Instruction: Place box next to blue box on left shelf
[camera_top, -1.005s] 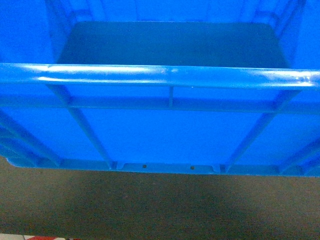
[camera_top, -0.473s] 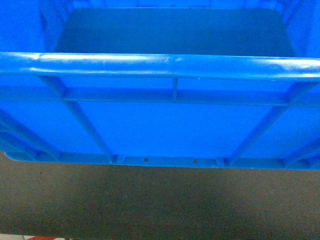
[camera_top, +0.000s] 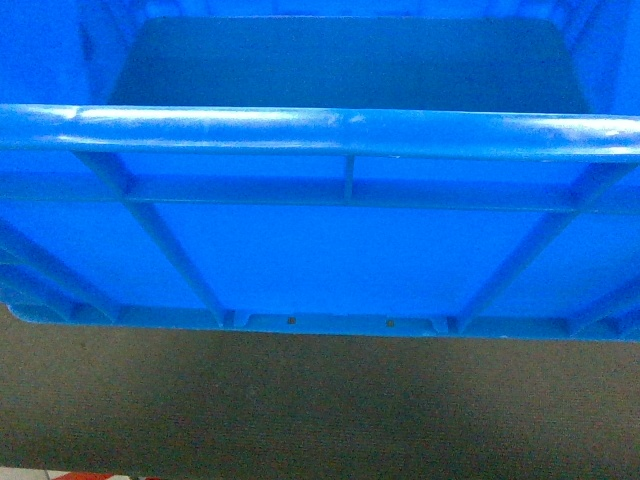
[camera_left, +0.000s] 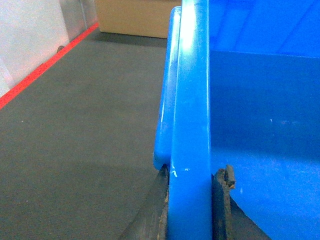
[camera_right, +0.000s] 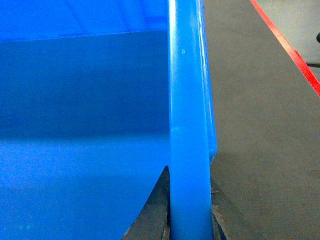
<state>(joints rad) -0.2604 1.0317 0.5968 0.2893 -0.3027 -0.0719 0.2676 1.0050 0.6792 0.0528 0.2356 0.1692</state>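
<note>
Box: the bright-blue box fills the head view, its rolled rim level across the frame, the ribbed outer wall facing the camera, the dark floor below it.
Left pincer: the left pincer is clamped on the box's left rim, one finger outside the wall, one inside.
Right pincer: the right pincer is clamped on the right rim in the same way.
Surroundings: a red line is seen on the floor, with a cardboard box beyond.
</note>
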